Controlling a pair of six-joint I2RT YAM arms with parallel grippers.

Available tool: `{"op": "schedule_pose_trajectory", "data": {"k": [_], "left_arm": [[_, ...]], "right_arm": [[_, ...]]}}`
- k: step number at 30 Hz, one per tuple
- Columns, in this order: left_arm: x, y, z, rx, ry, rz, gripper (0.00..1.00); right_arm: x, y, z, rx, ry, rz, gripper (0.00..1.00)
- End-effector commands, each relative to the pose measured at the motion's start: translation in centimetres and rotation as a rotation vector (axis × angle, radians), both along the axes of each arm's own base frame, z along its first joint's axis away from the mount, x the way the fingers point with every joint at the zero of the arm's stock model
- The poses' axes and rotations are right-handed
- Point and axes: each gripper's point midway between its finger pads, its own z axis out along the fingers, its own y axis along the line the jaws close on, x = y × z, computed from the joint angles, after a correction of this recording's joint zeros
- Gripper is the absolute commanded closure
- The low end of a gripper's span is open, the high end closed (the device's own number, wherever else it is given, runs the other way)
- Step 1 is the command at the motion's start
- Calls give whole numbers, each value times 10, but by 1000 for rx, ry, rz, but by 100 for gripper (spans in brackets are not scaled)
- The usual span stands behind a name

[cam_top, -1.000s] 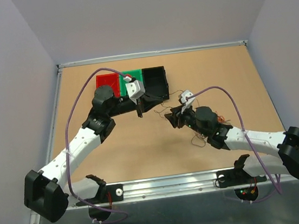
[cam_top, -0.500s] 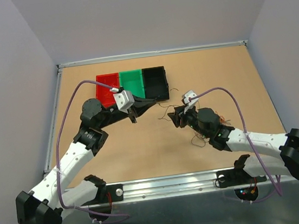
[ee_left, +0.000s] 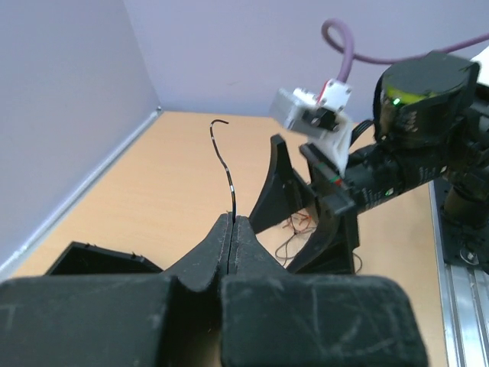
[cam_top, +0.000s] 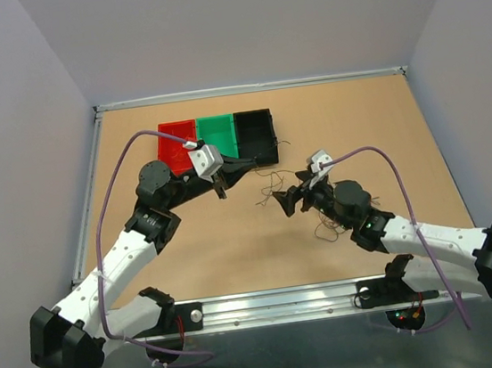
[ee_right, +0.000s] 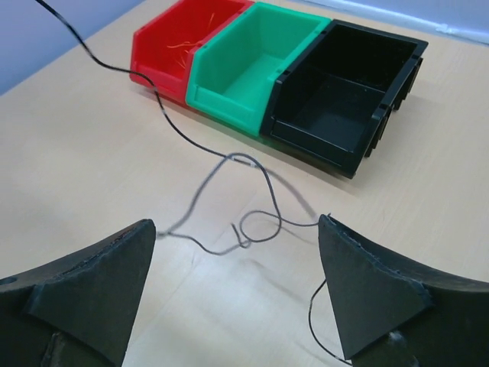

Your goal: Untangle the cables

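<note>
Left gripper (ee_left: 231,223) clamping fully shut on a thin black wire (ee_left: 230,180). Right gripper (ee_right: 237,229) gaping wide, gripping nothing, hovering near dark wire loops (ee_right: 256,222) hanging in the air before the black bin (ee_right: 344,99). Risk: pulling now may be cinching those loops into a knot, or slipping the hair-fine wire from the pinch.

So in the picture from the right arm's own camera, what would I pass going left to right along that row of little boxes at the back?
red bin → green bin → black bin. A thin dark cable trails across in front of all three, so it has no single place in the order.
</note>
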Motion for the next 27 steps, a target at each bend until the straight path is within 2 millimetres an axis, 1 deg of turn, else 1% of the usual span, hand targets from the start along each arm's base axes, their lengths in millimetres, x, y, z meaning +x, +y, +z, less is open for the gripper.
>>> {"op": "schedule_pose_trajectory", "data": {"k": [1,5,7,9,10,14,18,21,22,24,25,27], "left_arm": [[6,-2,15,-18,-55,10,100],[12,0,12,-9,-67,37,100],[12,0,13,-9,-69,38,100],[11,0,14,-10,-71,33,100],[11,0,13,-9,-70,35,100],[14,0,12,-9,-69,45,100],[14,-1,12,-8,-63,45,100],[14,0,12,-8,-67,45,100],[14,0,12,-8,-67,47,100],[12,0,13,-10,-67,40,100],[12,0,13,-10,-69,42,100],[12,1,13,-10,-70,42,100]], "right_arm": [[-15,-2,20,80,-55,45,8],[-22,-11,23,104,-45,32,9],[-24,-12,22,96,-28,36,18],[-27,-8,16,75,8,59,25],[-28,-5,15,68,18,73,27],[-32,14,12,50,46,166,37],[-34,27,15,71,58,219,37],[-24,34,10,71,86,194,37],[-16,34,6,67,99,157,37],[-6,34,3,63,111,114,37],[-2,35,-5,49,127,92,38],[11,31,-5,52,129,22,39]]}}
